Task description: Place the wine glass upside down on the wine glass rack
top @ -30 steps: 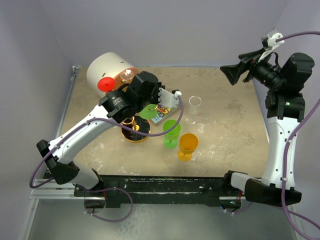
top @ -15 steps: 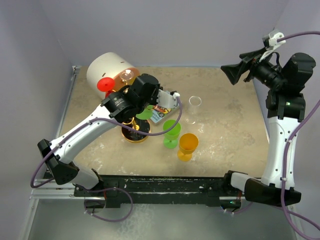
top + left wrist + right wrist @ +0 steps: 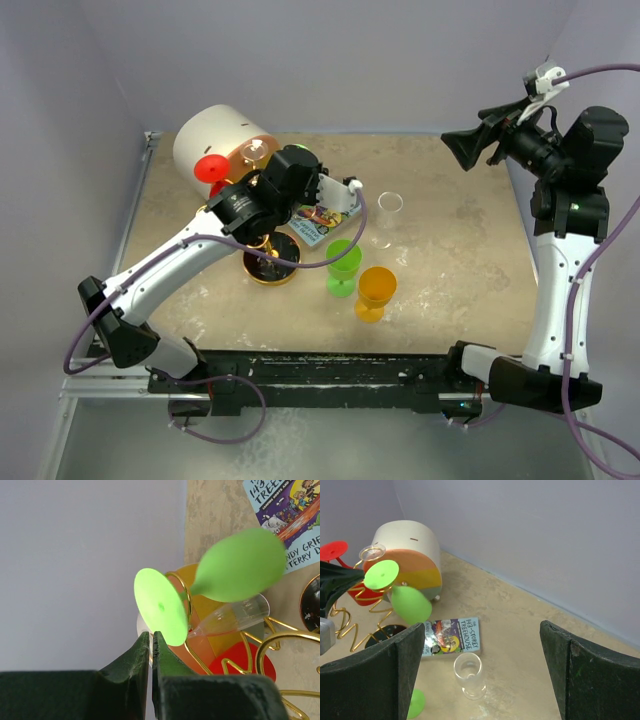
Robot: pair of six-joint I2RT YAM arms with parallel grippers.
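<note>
Over the counter (image 3: 450,270), your left hand (image 3: 151,636) pinches the foot of the green glass (image 3: 240,565); let go too early and it could slip off the rack (image 3: 272,265) ring beside it.

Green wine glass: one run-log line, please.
green wine glass: tilted, stem at rack ring | left fingers: shut at foot | right fingers: open

The left arm (image 3: 150,275) and right arm (image 3: 555,300) are white with black joints. A purple cable (image 3: 600,70) runs along each. The fingers (image 3: 127,675) are dark.
</note>
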